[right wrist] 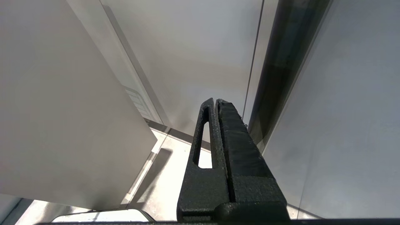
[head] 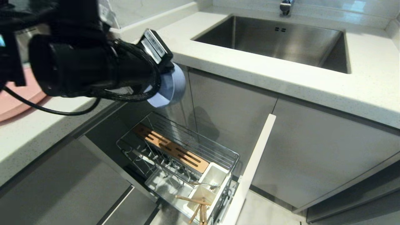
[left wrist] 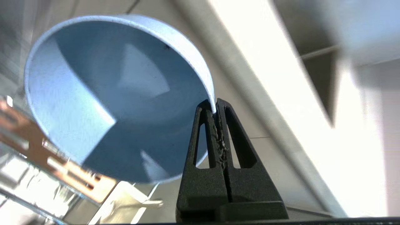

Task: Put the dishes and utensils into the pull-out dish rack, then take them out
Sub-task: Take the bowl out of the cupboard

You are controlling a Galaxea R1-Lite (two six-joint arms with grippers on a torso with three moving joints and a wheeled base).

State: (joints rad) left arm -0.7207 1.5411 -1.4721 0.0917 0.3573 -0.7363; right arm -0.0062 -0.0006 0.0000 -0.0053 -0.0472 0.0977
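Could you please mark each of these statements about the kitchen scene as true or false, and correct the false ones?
1. The left tool grips the pale-blue bowl by its rim. True.
2. The bowl already rests in the pull-out dish rack. False: it is held in the air above the rack.
3. The wooden chopsticks stand in a white utensil cup of the rack. True.
4. The pink plate is slotted into the rack. False: it lies on the countertop, at the head view's left.
5. The right tool holds a metal utensil. False: it is shut and empty.
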